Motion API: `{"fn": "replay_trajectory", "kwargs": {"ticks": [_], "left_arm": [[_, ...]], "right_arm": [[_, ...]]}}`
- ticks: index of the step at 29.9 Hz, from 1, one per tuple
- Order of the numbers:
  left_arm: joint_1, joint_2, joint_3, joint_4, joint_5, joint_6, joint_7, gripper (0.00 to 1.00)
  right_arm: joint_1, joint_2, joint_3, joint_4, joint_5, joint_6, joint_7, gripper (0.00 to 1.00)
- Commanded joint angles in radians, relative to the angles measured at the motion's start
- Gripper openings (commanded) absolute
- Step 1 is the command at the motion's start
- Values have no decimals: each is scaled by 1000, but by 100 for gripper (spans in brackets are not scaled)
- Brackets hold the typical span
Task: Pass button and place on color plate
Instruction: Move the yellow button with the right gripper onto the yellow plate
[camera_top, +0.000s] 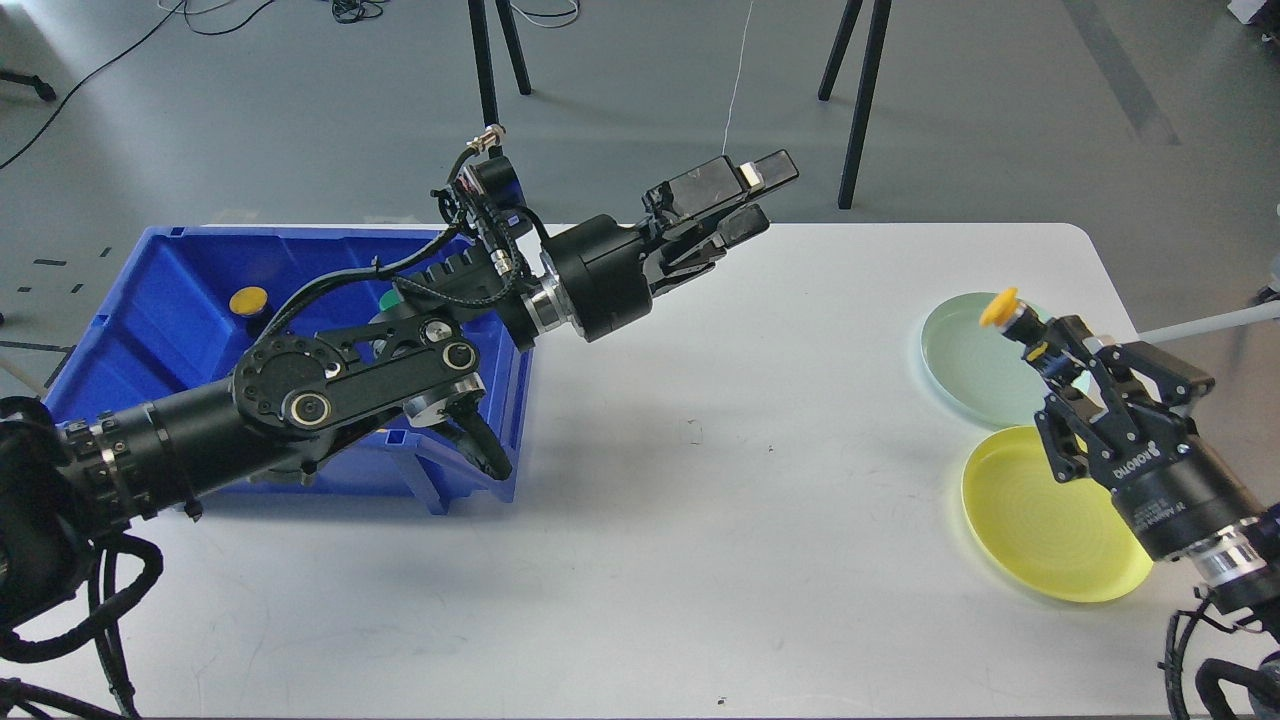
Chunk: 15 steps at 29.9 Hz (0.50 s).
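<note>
My right gripper (1045, 345) is shut on a yellow-capped button (1002, 308) and holds it up over the near edge of the pale green plate (962, 358). The yellow plate (1050, 525) lies just in front of it, partly under my right wrist. My left gripper (757, 196) is open and empty, raised above the table's far edge near the middle. In the blue bin (160, 300) at the left lie another yellow button (249, 300) and a green button (393, 301), partly hidden by my left arm.
The white table (640, 540) holds the bin at the left and both plates at the right. Black tripod legs (860, 100) stand on the floor behind the table's far edge.
</note>
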Motion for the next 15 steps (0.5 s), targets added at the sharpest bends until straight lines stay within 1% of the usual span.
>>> {"fn": "replay_trajectory", "kwargs": {"ticks": [1,3,5,9,15], "left_arm": [[2,-2,0,0,0,0,0,89],[2,-4,0,2,0,0,0,89],[2,-4,0,2,0,0,0,89],[2,-4,-2,0,0,0,0,89],[2,-4,-2,0,-1,0,0,89]], "right_arm": [[-96,-35,0,-18,-131,-163,0,0],[-114,-35,-2,-17,-171,-219,0,0],[-116,-36,-6,-17,-185,-251,0,0],[-114,-44,-54,-26,-188,-285,0,3],[-90,-44,-132,-98,-196,-302,0,13]]}}
